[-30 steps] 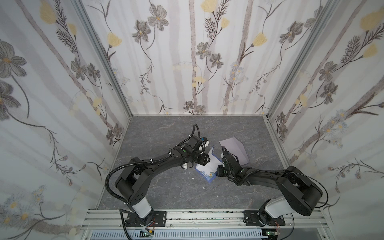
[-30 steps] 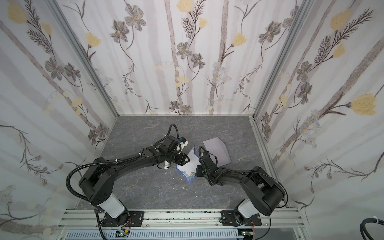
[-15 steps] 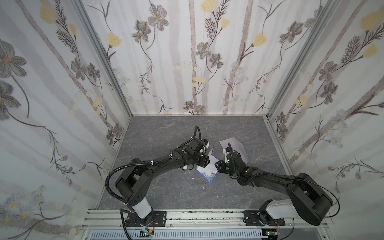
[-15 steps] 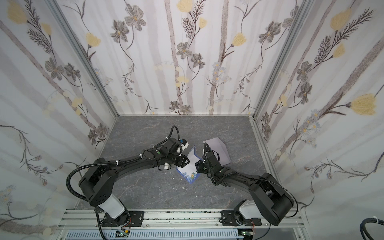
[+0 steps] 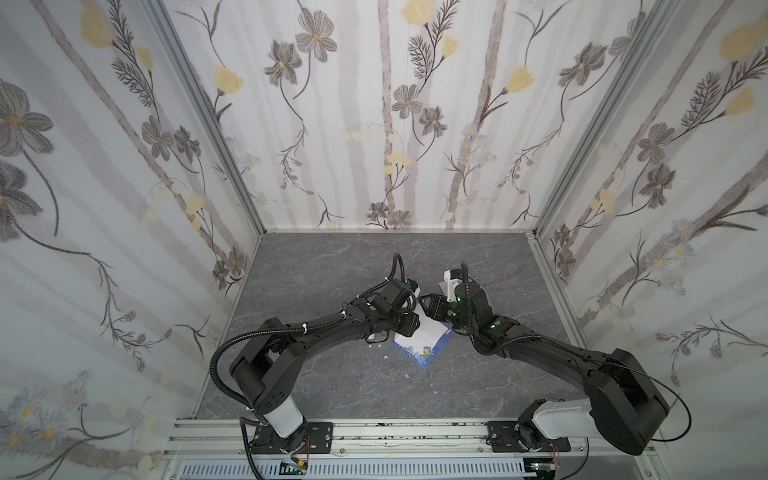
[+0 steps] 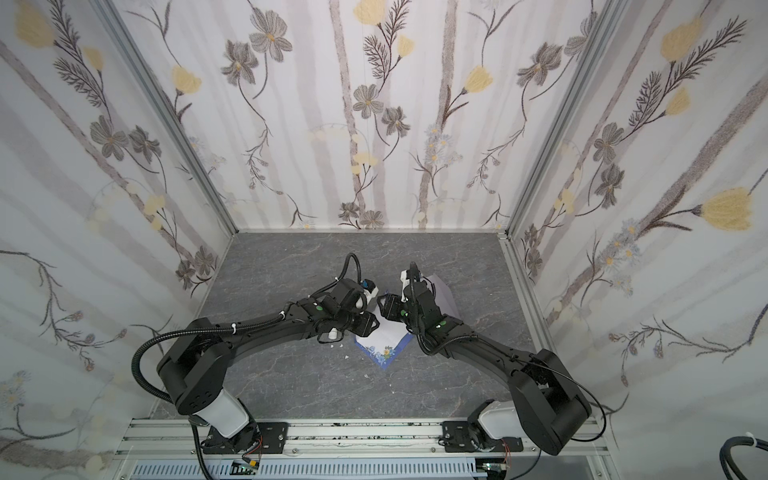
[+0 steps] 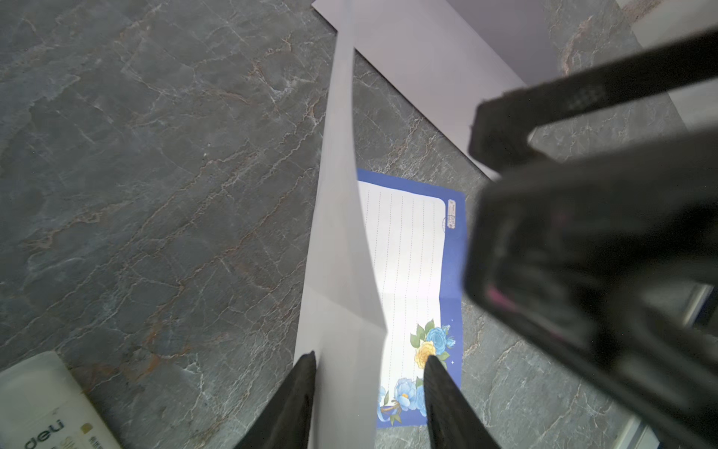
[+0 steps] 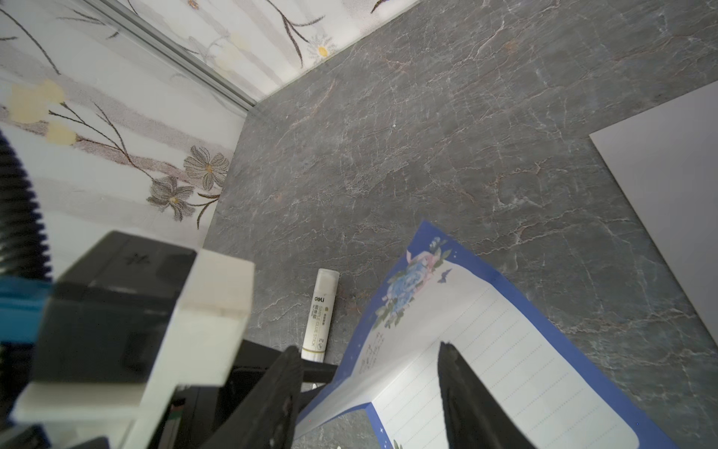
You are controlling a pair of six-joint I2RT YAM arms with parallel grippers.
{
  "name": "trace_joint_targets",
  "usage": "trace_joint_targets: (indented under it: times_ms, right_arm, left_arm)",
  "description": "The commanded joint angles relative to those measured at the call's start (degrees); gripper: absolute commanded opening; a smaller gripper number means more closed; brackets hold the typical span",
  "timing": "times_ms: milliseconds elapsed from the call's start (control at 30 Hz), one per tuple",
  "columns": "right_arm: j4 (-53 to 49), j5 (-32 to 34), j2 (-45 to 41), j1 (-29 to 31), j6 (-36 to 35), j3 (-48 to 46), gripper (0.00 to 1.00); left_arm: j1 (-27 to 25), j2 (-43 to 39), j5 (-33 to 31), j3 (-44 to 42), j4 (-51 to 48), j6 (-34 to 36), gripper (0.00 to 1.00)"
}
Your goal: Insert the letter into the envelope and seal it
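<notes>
Left wrist view, entry one: the letter (image 7: 412,252) is lying printed side up on the worktop (image 7: 155,175). One panel is standing up along a crease, with its white back showing. Probable reason: the sheet is wider than the envelope and is being folded narrower to fit.

Entry two: the left claw (image 7: 370,355) is straddling that raised panel. Its jaws are standing apart and nothing is being pinched. One finger seems to be brushing the panel, perhaps propping it, but contact is not certain.

Right wrist view, entry three: the right claw (image 8: 368,347) is hanging released over the folded edge of the letter. Its fingers are spread wide and are clamping no paper. It is facing the left claw across the crease, which suggests the two are sharing the fold, one steadying while the other presses.

Entry four: the envelope (image 8: 680,202) is lying flat on the worktop near the letter and is not touching it as far as shows. Neither claw is holding it. The letter is sitting wholly outside it, so insertion and sealing are both waiting to be done.

Entry five: a glue stick (image 8: 320,311) is lying on the worktop just beside the letter, on the left claw's side. It is untouched, presumably waiting for the flap.

In both top views the arms are meeting over the middle of the letter, and only its flowered corner is showing clear of them.
</notes>
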Motion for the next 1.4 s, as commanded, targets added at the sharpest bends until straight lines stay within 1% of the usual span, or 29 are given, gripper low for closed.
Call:
trace_joint_targets:
  times_ms: [0,233,400,600,733,1100,1367]
  right_arm:
    - [-1.5,2.5,1.9,0.1,1.0,2.9,0.59]
    - [-3.5,4.9,6.5,0.0,1.4,6.1,0.59]
    - [-3.4,5.2,8.4,0.0,1.6,6.7,0.58]
    - [-3.4,5.3,8.7,0.0,1.8,6.7,0.50]
    - [-4.0,5.4,8.3,0.1,1.8,6.1,0.43]
    - [-4.3,5.9,5.6,0.1,1.9,4.4,0.41]
    - [-5.0,6.3,4.1,0.4,2.2,2.7,0.30]
  left_arm:
    - [-0.2,-0.5,-1.3,0.6,-0.1,0.4,0.47]
    - [-0.5,-0.8,-2.3,0.6,-0.2,0.7,0.47]
    - [-0.8,-1.0,-3.0,0.8,-0.2,0.9,0.47]
    - [-1.0,-1.4,-3.3,0.8,-0.2,0.9,0.47]
    - [-1.1,-1.7,-3.1,0.7,-0.1,0.9,0.47]
    - [-1.4,-2.6,-3.4,0.1,-0.1,0.7,0.47]
    - [-1.8,-3.8,-3.4,-0.4,-0.2,0.2,0.48]
